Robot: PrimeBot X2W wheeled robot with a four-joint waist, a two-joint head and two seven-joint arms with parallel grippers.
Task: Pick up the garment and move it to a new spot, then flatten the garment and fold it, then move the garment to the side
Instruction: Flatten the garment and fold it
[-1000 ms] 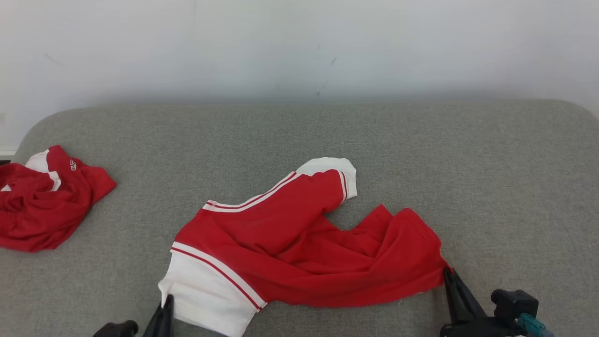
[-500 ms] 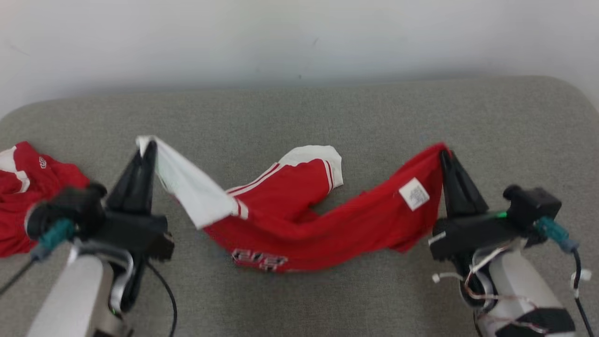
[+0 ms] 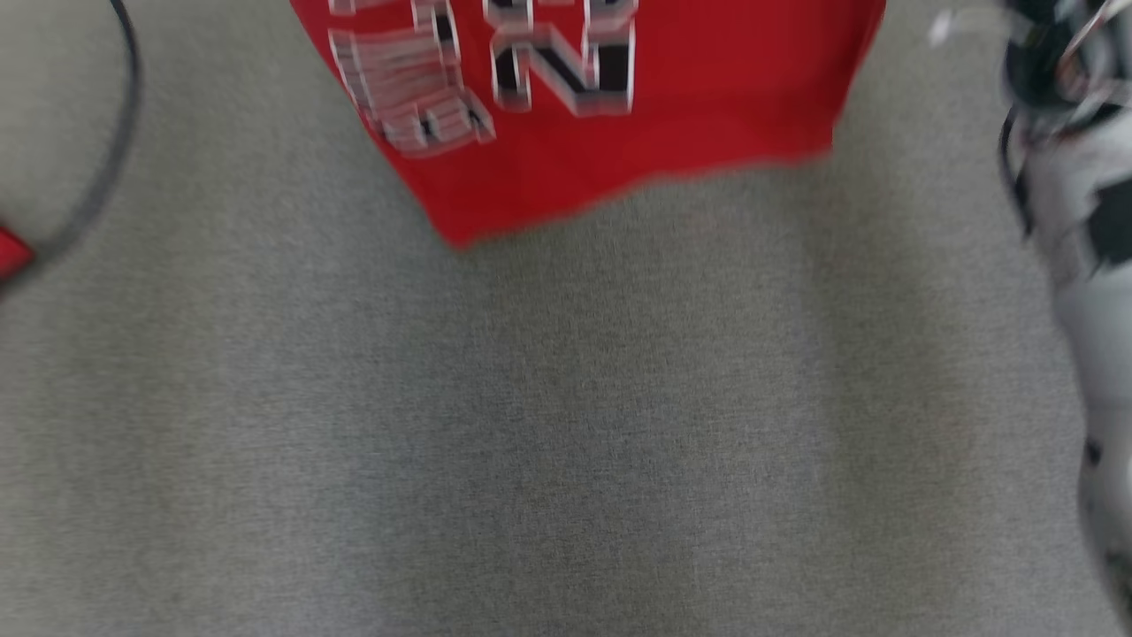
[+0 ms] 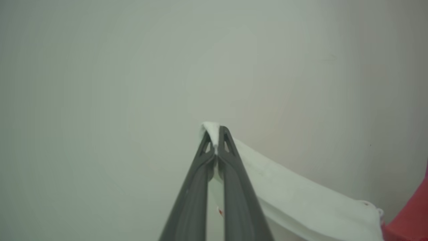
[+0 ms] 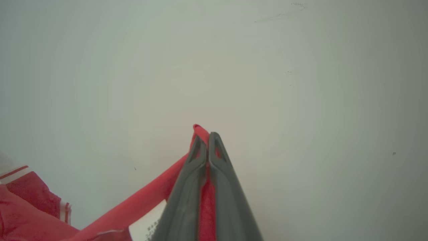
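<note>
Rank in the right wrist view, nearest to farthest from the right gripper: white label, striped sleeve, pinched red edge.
1. Pinched red edge: clamped in the right gripper.
2. White label: just lower left of the fingers.
3. Striped sleeve: far lower left corner.

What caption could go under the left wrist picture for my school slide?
Left gripper pinching the white corner of the red garment before a pale wall.
</note>
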